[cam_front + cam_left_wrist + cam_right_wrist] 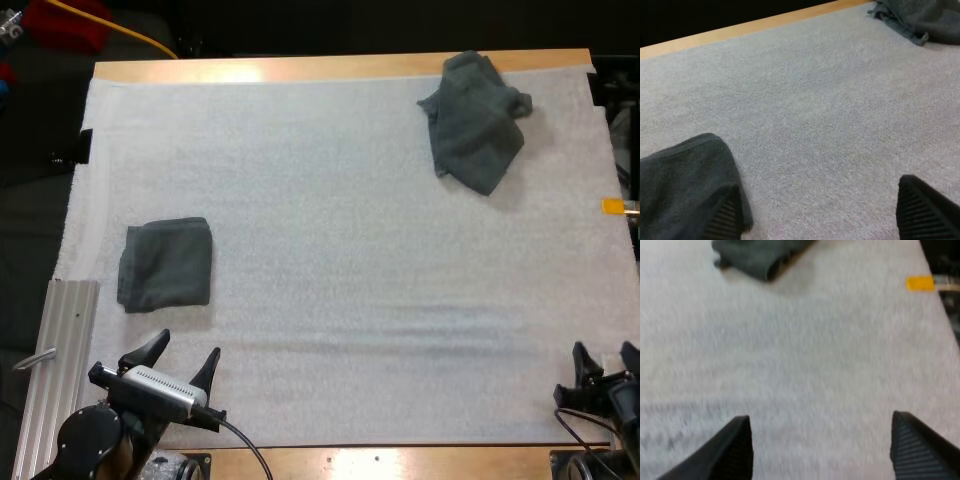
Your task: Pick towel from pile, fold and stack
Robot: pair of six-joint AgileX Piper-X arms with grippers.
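A folded dark grey-green towel (165, 264) lies flat on the left side of the white mat (330, 260). A crumpled towel (475, 118) of the same colour sits at the far right of the mat. My left gripper (186, 358) hovers open just in front of the folded towel (685, 190), whose near corner lies beside one fingertip (725, 220); the crumpled towel (920, 17) is far ahead. My right gripper (604, 362) stands open at the near right edge of the mat, its fingers (730, 450) wide apart over bare mat, with the crumpled towel (757, 257) well ahead.
A ribbed aluminium rail (60, 370) lies along the table's left front, next to my left arm. The wooden table edge (340, 68) runs along the far side behind the mat.
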